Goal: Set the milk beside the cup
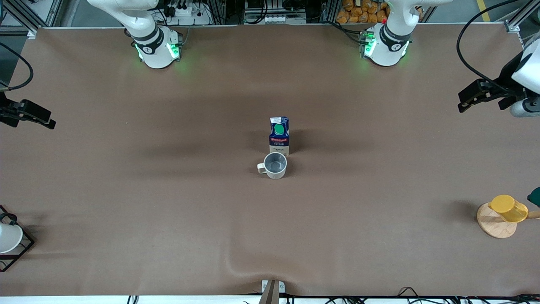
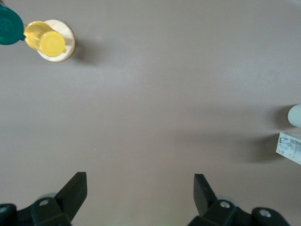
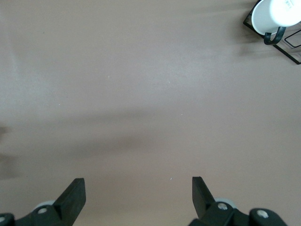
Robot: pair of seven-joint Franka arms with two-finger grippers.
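Observation:
The milk (image 1: 279, 137), a dark-blue carton with a green cap and a red band, stands upright at the table's middle. The cup (image 1: 275, 165), a beige mug with a grey inside, stands right beside it, nearer to the front camera. Whether they touch I cannot tell. My left gripper (image 1: 466, 100) is open and empty, up over the left arm's end of the table. In the left wrist view (image 2: 140, 181) the carton (image 2: 289, 147) and the mug (image 2: 295, 115) show at the edge. My right gripper (image 1: 44, 119) is open and empty over the right arm's end; its wrist view (image 3: 138, 186) shows bare table below.
A yellow cup (image 1: 508, 207) lies on a round wooden stand (image 1: 493, 226) near the left arm's end, with a teal thing (image 1: 535, 196) beside it. A white cup in a black wire rack (image 1: 8, 238) stands at the right arm's end. The cloth has a wrinkle (image 1: 240, 266) near the front edge.

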